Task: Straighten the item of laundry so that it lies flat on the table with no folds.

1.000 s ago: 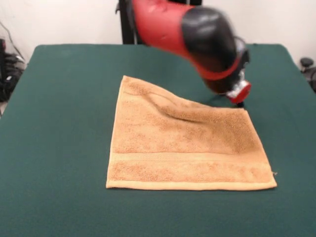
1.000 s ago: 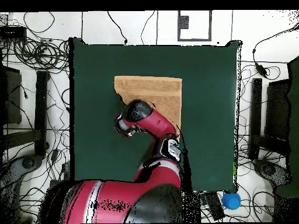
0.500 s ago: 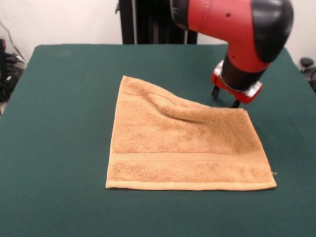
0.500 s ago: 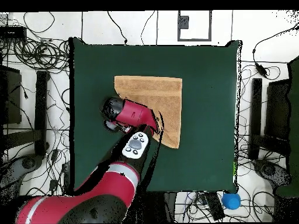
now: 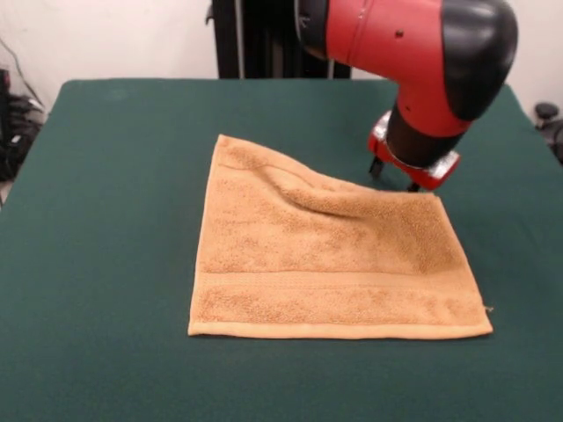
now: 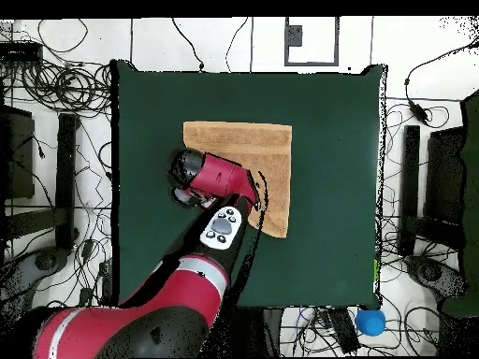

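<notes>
**Far edge of towel not yet flat; gripper poised at the far corner**

The towel [image 5: 330,264] is found spread on the table [image 5: 106,220], roughly centred in the front view. The near hem and woven band lie flat and straight. A raised ridge is noted running from the far left corner towards the far right corner, where the cloth appears doubled or bunched; the far edge therefore slants instead of running parallel to the near hem.

The gripper [image 5: 391,178] is held low, just beyond the towel's far right corner, with two dark fingertips seen apart and nothing between them. Contact with the cloth cannot be confirmed; the wrist hides much of the corner in the overhead view.

It is judged that the step in hand is a grasp of that far corner. A pinch on the hem alone is recommended, so the layer beneath is not dragged. The pull is best directed away from the near hem, kept low. Too high a lift may shift the flat portion.
</notes>
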`<control>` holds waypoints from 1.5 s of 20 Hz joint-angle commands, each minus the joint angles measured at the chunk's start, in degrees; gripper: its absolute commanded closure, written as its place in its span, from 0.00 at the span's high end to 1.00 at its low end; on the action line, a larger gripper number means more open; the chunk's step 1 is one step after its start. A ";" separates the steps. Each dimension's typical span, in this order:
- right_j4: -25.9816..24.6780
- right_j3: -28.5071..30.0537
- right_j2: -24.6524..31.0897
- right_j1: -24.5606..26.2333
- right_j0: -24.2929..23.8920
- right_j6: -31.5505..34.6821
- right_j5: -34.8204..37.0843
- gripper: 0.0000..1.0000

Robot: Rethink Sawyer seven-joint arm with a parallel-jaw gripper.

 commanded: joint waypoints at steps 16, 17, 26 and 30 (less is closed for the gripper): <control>-16.41 -18.43 -18.78 13.23 -7.23 10.94 -12.45 1.00; -16.44 -18.68 -18.61 13.13 -7.43 10.70 -12.10 1.00; -16.57 -17.05 -14.71 11.75 -9.15 8.68 -14.42 1.00; -15.37 -16.34 -12.24 10.71 -10.54 8.07 -14.90 0.00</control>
